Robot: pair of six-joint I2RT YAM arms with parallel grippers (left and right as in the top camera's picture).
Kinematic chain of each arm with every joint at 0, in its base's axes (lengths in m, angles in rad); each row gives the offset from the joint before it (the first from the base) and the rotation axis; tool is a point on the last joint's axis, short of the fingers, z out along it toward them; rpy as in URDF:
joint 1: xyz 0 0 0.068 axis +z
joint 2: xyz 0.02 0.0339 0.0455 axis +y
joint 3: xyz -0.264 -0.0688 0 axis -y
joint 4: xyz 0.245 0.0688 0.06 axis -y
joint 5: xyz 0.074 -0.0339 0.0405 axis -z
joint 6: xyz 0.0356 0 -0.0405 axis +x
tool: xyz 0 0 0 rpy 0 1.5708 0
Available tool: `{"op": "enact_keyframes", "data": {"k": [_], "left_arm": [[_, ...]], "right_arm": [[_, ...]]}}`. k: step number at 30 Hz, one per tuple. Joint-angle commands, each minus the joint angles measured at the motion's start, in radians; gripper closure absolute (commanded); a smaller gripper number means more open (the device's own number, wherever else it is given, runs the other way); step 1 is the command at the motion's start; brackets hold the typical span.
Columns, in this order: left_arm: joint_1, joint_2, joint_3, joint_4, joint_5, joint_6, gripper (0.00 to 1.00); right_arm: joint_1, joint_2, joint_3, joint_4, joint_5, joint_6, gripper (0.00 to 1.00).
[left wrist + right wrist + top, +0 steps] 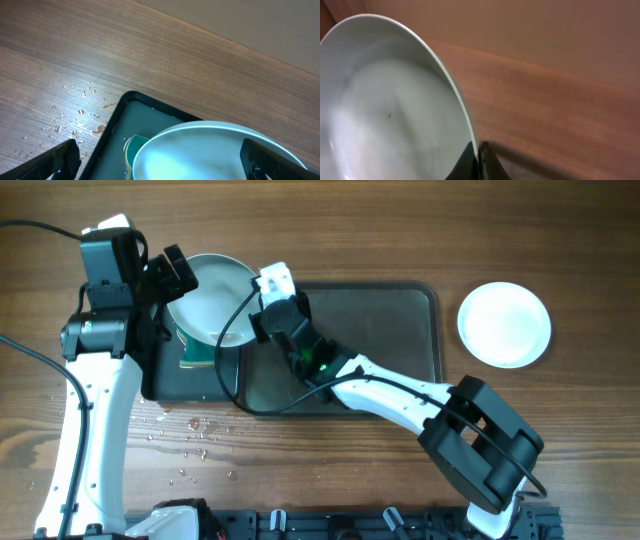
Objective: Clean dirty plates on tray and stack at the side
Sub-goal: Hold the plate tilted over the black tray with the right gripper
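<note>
A white plate (212, 300) is held tilted over the left end of the trays. My right gripper (262, 320) is shut on its right rim, and the right wrist view shows the fingers (479, 150) pinching the rim of the plate (385, 115), which bears faint dark specks. My left gripper (172, 278) is open at the plate's left edge. In the left wrist view its fingers (160, 145) spread wide on either side of the plate (200, 155). The grey-green tray (400, 330) lies at centre. Another white plate (504, 324) sits on the table to the right.
A narrower black tray (160, 380) adjoins the grey-green tray's left side and holds a green sponge (195, 358) under the held plate; both show in the left wrist view, tray (112, 130) and sponge (134, 147). Water drops (190, 440) speckle the table in front.
</note>
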Motion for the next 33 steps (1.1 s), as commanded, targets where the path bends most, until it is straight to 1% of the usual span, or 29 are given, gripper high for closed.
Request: {"op": "enact_keyframes", "data": {"k": [1,4,8,11,16,22,24,26,31,33], "left_arm": [[0.003,0.003,0.005,0.003,-0.002,-0.002,0.0],[0.003,0.003,0.005,0.003,-0.002,-0.002,0.0],[0.003,0.003,0.005,0.003,-0.002,-0.002,0.0],[0.003,0.003,0.005,0.003,-0.002,-0.002,0.0],[0.003,0.003,0.005,0.003,-0.002,-0.002,0.0],[0.003,0.003,0.005,0.003,-0.002,-0.002,0.0],[0.003,0.003,0.005,0.003,-0.002,-0.002,0.0],[0.003,0.003,0.005,0.003,-0.002,-0.002,0.0],[0.003,0.003,0.005,0.003,-0.002,-0.002,0.0],[0.003,0.003,0.005,0.003,-0.002,-0.002,0.0]], "right_arm": [[0.005,0.016,0.018,0.056,0.025,-0.247,0.95],[0.008,0.016,0.018,0.095,0.024,-0.348,0.95],[0.012,0.016,0.018,0.164,0.024,-0.422,0.95],[0.021,0.016,0.018,0.201,0.02,-0.428,0.95],[0.032,0.016,0.018,0.213,-0.007,-0.435,0.96],[0.032,0.016,0.018,0.303,-0.034,-0.604,0.95],[0.032,0.016,0.018,0.319,-0.09,-0.699,0.95],[0.035,0.016,0.018,0.319,-0.143,-0.752,0.95],[0.059,0.016,0.018,0.324,-0.153,-0.77,0.95],[0.068,0.016,0.018,0.326,-0.155,-0.798,0.95]]}}
